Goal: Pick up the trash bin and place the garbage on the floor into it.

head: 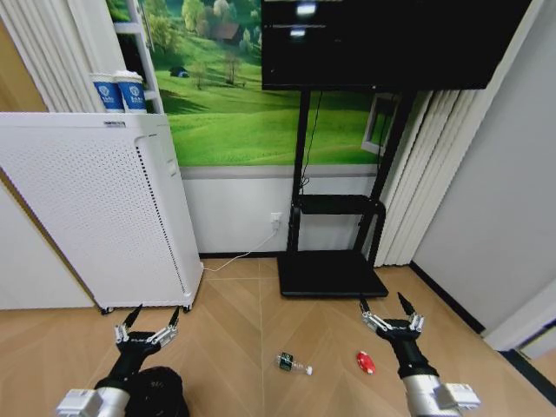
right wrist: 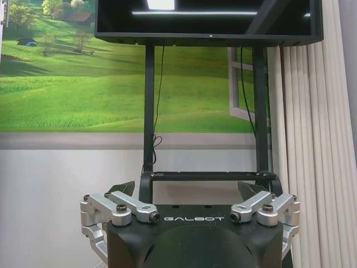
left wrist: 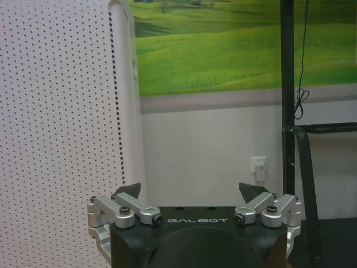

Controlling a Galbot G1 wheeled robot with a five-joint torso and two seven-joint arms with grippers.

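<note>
The trash bin point(head: 170, 393), black and round, shows at the bottom edge of the head view, partly hidden behind my left arm. My left gripper point(head: 153, 314) hangs open just above and beyond it, holding nothing. On the floor point(head: 234, 347) lie pieces of garbage: a clear bottle with a green label point(head: 293, 363) and a small red piece point(head: 366, 362). My right gripper point(head: 383, 302) is open and empty, above the floor just past the red piece. In the wrist views the left gripper point(left wrist: 189, 191) and the right gripper point(right wrist: 186, 188) both have their fingers spread, facing the wall.
A tall white perforated appliance point(head: 95, 217) stands on the left with two paper cups point(head: 120, 91) on top. A black TV stand point(head: 334, 274) sits against the far wall, with white curtains point(head: 417, 174) to its right. The bottle and the red piece lie on the floor between both arms.
</note>
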